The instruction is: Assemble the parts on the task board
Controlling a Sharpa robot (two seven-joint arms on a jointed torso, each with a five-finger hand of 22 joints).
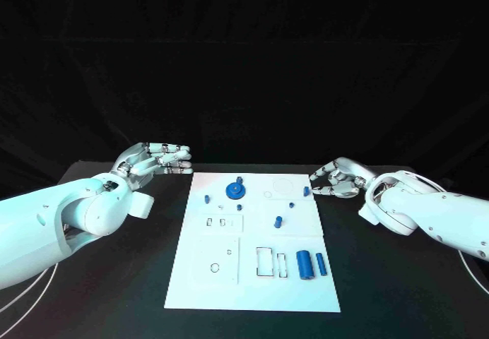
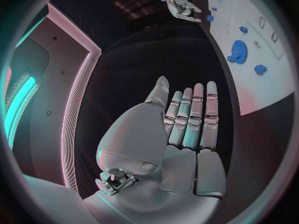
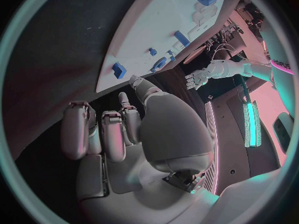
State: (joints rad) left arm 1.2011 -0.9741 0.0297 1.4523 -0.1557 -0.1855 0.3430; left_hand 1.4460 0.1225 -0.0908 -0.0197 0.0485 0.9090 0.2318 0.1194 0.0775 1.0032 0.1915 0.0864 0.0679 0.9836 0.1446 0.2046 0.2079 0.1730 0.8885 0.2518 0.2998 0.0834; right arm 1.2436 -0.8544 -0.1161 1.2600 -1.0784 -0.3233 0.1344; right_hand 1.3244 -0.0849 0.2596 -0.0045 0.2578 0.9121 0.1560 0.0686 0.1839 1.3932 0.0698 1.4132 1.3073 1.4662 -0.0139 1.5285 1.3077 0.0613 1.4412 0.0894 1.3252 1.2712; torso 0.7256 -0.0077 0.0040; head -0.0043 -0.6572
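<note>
The white task board [image 1: 255, 282] lies in the middle of the table. A blue gear [image 1: 235, 190] stands near its far left, with small blue parts [image 1: 279, 222] scattered around it. Two blue cylinders [image 1: 304, 263] lie at the near right. My left hand [image 1: 152, 161] hovers off the board's far left corner; its fingers [image 2: 190, 119] are straight and hold nothing. My right hand [image 1: 338, 179] hangs just off the far right edge, close to a small blue part [image 1: 307, 190]. Its fingers [image 3: 112, 134] are bent, the thumb is apart, and nothing is between them.
The board has several outlined slots [image 1: 265, 260] and holes [image 1: 215, 268] on its near half. Black table surface [image 1: 408, 289] lies on both sides of the board. The left wrist view shows the gear [image 2: 238, 50] and my right hand [image 2: 182, 6] beyond it.
</note>
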